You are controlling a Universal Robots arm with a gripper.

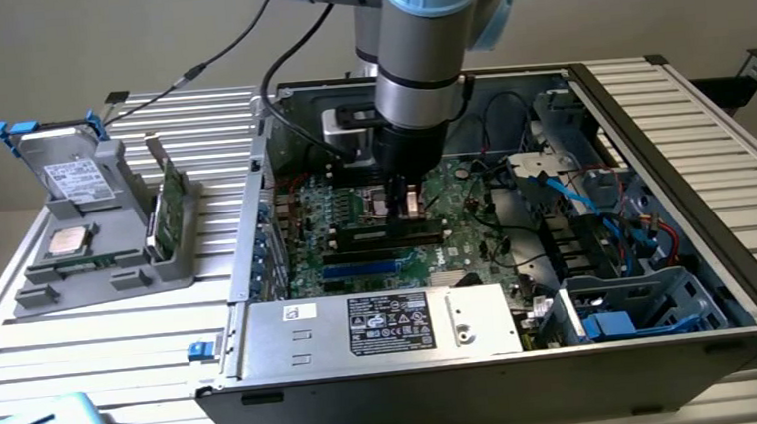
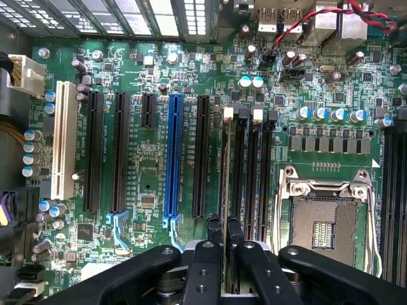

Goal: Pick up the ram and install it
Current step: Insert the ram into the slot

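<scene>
My gripper (image 2: 224, 234) hangs over the motherboard (image 2: 146, 210) inside the open computer case (image 1: 701, 249). Its two black fingers (image 2: 215, 236) stand close together, shut on the ram (image 2: 224, 178), which I see edge-on as a thin strip. The strip runs along a black memory slot with a white latch (image 2: 228, 114), beside the empty processor socket (image 2: 324, 222). I cannot tell whether the ram is seated in the slot or just above it. In the exterior view, the gripper (image 1: 404, 208) points straight down at the black memory slots (image 1: 387, 235) in the middle of the board.
Blue (image 2: 172, 159), white (image 2: 62, 140) and black expansion slots lie beside the memory slots. A silver power supply (image 1: 380, 327) fills the case's near side, with cables and drive bays (image 1: 625, 305) towards the exterior view's right. A grey holder (image 1: 89, 262) outside the case carries a drive, a chip and a green card (image 1: 165, 202).
</scene>
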